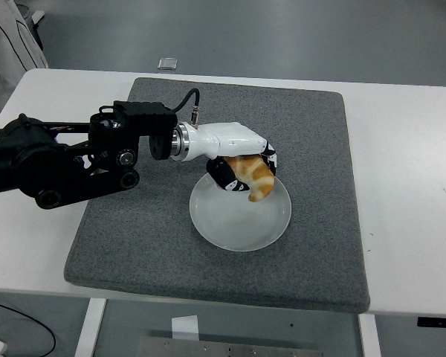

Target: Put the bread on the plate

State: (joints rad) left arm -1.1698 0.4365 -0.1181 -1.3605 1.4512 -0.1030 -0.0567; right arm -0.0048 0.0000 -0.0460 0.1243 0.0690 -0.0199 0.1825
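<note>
Now the left robot hand (247,172) grips the bread (254,178), long axis pointing down, plate (230,227) directly beneath.

Golden-brown bread (254,177), pale grey-white plate (230,223)

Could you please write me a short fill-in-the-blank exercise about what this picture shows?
1. The robot's left hand grips a golden-brown piece of ____.
2. The golden-brown bread is held over the round pale ____.
3. The round pale plate rests on a ____ felt mat.
4. The mat lies on a ____ table.

Missing words: bread; plate; grey; white
</note>
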